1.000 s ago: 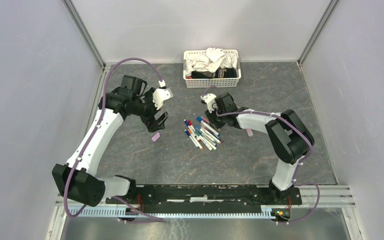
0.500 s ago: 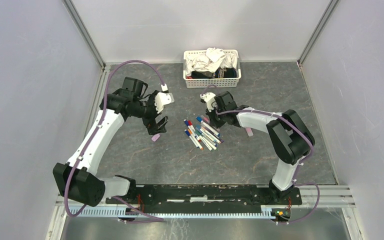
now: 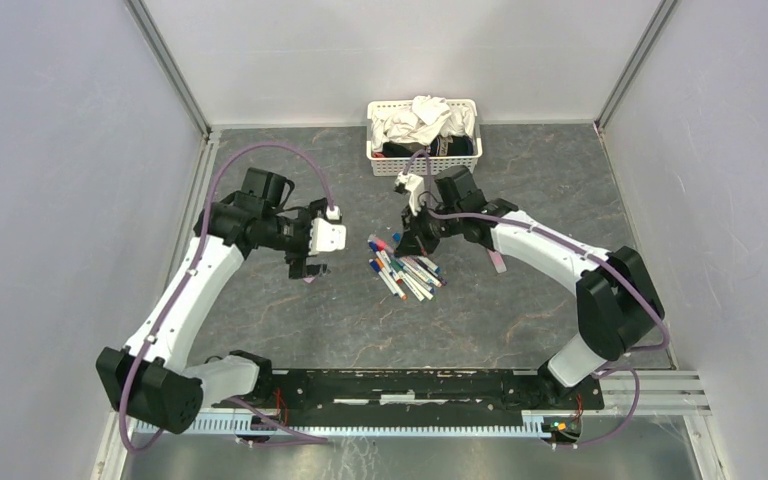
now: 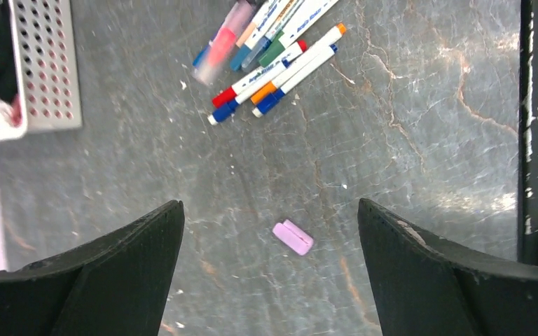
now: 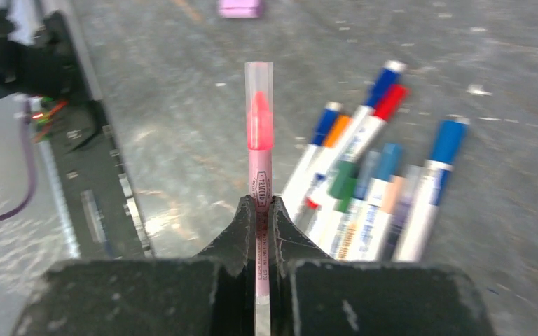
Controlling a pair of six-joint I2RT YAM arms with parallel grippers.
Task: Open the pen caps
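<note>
Hanging by the pen pile [image 3: 407,272], my right gripper [image 5: 259,207] pinches a pink pen [image 5: 259,140]; left gripper [image 4: 270,210] gapes empty over a cap [image 4: 293,237].

Grey marbled tabletop [image 3: 580,170], veined rust-brown, enclosed by plain pale grey walls [image 3: 400,50] at nine, twelve and three o'clock.

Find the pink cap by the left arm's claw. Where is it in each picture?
Top view: pink cap left of centre, right below the left gripper.
Left wrist: low in the middle, between the open jaws.
Right wrist: at the top edge, partly cut off.
Shared landmark: the pens, seen in all three.
</note>
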